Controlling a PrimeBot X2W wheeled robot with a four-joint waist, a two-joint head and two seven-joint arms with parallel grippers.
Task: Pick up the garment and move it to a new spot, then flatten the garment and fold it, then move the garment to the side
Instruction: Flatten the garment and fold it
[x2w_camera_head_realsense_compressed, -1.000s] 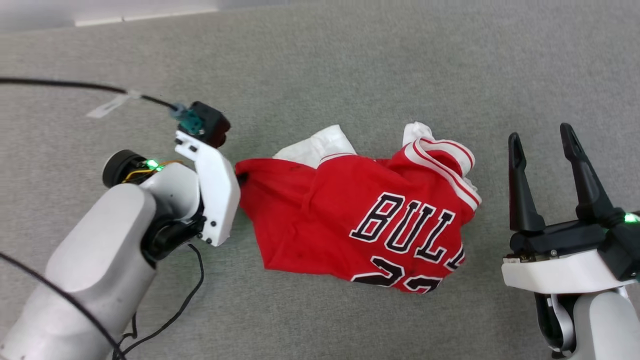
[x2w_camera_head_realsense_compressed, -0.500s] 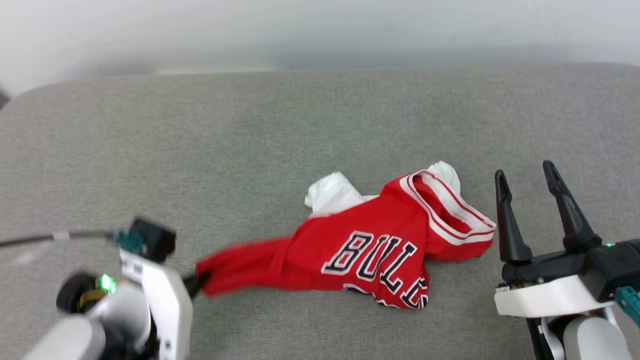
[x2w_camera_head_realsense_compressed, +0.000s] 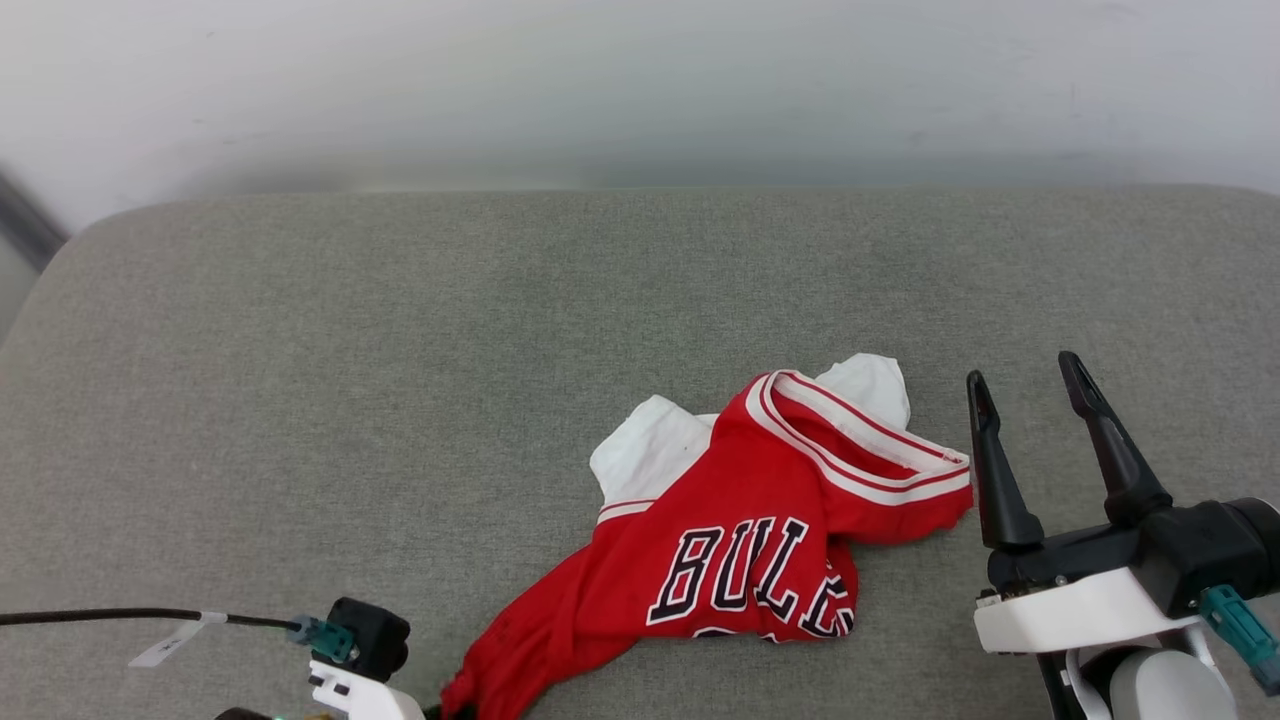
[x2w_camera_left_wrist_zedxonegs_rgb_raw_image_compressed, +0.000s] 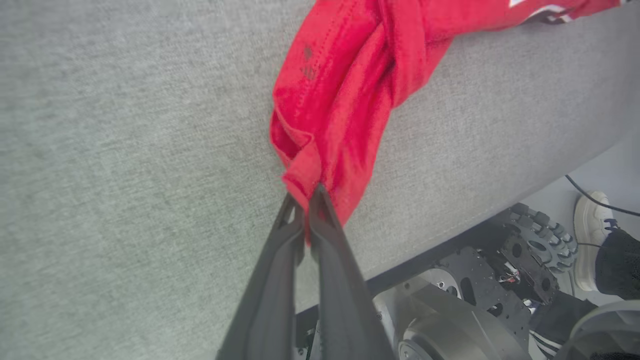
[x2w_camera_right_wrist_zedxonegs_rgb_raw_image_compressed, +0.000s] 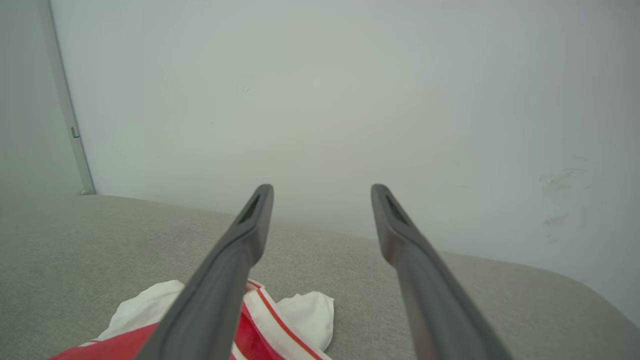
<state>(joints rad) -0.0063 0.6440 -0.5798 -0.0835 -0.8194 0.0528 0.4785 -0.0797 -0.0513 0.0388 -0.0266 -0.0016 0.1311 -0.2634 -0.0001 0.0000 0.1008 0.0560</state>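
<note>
While the left end effector (x2w_camera_left_wrist_zedxonegs_rgb_raw_image_compressed: 305, 192) pinches its red edge at lower left, the garment (x2w_camera_head_realsense_compressed: 745, 560) lies bunched low-centre on the grey bench (x2w_camera_head_realsense_compressed: 350, 400) (right end effector (x2w_camera_head_realsense_compressed: 1022, 368) gaping, empty); that thin pinch could slip under drag.

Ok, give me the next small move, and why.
Probably open the left gripper to let go of the red edge, then close it on more of the garment. The left gripper is shut on a red edge of the garment, which lies bunched; the right is open and empty, and a fuller left hold could be firmer.
</note>
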